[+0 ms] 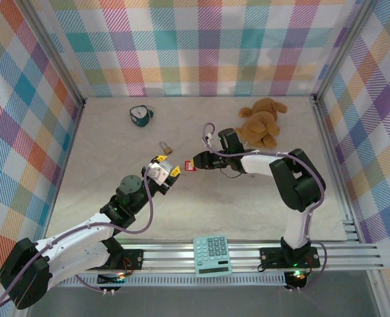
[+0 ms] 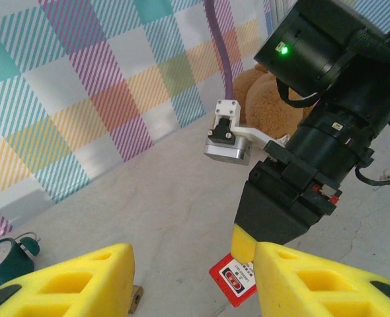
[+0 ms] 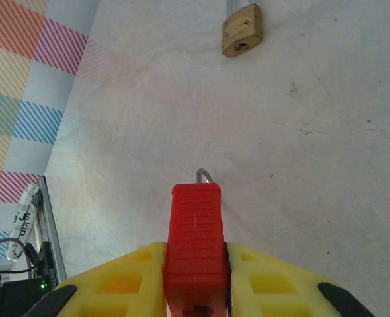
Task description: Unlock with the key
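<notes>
Right gripper (image 3: 195, 264): my yellow foam jaws clamp the boxy red padlock (image 3: 195, 231), curved steel shackle (image 3: 204, 174) outward. Left gripper (image 2: 192, 267): my wedge-shaped foam jaws stand apart.

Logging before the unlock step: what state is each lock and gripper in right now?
red rectangular padlock: clamped by the right gripper, shackle looks closed.
brass padlock with silver shackle: lying on the beige table, untouched.
right gripper: shut on the red rectangular padlock.
left gripper: open, empty.
</notes>
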You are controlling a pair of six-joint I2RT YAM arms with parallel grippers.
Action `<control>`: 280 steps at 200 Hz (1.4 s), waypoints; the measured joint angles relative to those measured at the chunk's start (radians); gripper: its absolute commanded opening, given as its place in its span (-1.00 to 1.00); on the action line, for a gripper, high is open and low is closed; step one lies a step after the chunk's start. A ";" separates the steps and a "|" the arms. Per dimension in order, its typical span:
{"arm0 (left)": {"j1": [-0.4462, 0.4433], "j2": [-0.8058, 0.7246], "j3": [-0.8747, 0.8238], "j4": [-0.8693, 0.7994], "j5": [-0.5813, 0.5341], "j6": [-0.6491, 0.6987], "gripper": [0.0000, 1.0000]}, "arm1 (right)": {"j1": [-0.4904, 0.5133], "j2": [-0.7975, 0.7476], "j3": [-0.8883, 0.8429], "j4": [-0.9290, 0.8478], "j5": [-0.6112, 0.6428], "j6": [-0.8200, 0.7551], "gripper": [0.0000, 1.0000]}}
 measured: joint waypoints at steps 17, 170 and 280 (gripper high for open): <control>0.000 0.000 0.000 0.000 0.000 0.000 0.02 | -0.028 0.032 0.019 0.004 -0.013 0.018 -0.50; 0.000 0.010 0.000 -0.003 0.009 0.000 0.06 | -0.118 0.135 0.054 -0.023 -0.059 0.045 0.07; -0.001 0.009 0.000 0.045 -0.035 -0.204 1.00 | -0.127 -0.146 0.093 -0.398 0.377 -0.067 0.16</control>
